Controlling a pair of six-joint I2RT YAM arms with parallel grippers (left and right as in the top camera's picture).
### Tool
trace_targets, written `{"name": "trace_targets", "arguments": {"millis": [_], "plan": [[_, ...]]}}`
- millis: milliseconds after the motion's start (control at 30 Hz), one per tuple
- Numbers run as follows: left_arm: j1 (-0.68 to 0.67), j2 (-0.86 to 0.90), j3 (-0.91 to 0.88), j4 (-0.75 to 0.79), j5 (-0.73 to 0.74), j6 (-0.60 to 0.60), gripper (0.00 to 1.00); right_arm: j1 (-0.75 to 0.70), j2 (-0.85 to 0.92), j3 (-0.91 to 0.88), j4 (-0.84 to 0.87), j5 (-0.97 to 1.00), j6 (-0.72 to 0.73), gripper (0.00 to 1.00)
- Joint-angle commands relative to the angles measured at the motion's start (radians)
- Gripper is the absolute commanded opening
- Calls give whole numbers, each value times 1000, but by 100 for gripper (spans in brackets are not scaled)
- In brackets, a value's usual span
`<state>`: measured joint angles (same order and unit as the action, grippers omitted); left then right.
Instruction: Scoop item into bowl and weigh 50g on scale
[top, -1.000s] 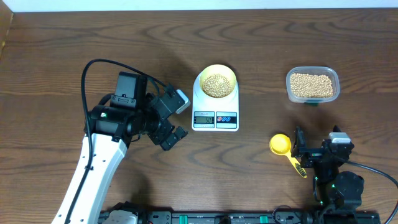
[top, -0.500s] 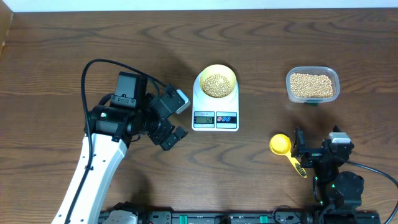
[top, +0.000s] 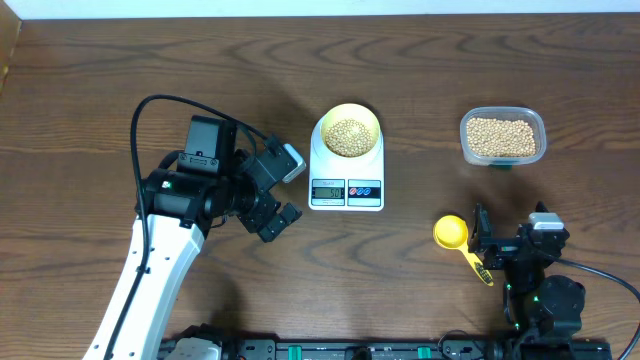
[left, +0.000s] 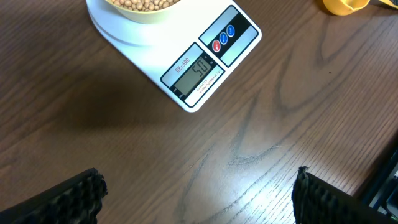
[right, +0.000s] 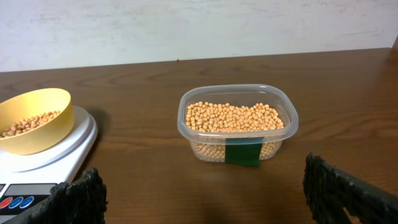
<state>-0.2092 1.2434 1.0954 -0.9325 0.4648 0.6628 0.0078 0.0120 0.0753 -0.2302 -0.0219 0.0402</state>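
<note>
The pale yellow bowl (top: 350, 129) holds tan beans (top: 348, 135) and stands on the white scale (top: 347, 188). In the left wrist view the scale (left: 205, 68) has its display lit, with the bowl (left: 140, 14) at the top edge. More beans (top: 501, 137) fill a clear tub (top: 503, 158), which also shows in the right wrist view (right: 237, 149). My left gripper (top: 283, 190) is open and empty, left of the scale. My right gripper (top: 493, 245) is open and empty near the front edge, below the tub.
A bright yellow measuring spoon (top: 455, 236) lies on the table left of the right gripper, its bowl empty. A black cable (top: 150, 110) loops above the left arm. The wooden table ends at a white wall at the back.
</note>
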Motion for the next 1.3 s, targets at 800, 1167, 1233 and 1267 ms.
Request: {"name": "trace_targets", "arguments": {"millis": [800, 1167, 1233, 1267], "plan": [[5, -5, 18, -32, -6, 1, 98, -16, -7, -6, 3, 5, -12, 99], [5, -100, 18, -122, -56, -55, 98, -16, -7, -6, 3, 5, -12, 99], [5, -145, 18, -146, -81, -55, 98, -16, -7, -6, 3, 5, -12, 99], [5, -163, 18, -159, -87, -55, 98, -16, -7, -6, 3, 5, -12, 99]]}}
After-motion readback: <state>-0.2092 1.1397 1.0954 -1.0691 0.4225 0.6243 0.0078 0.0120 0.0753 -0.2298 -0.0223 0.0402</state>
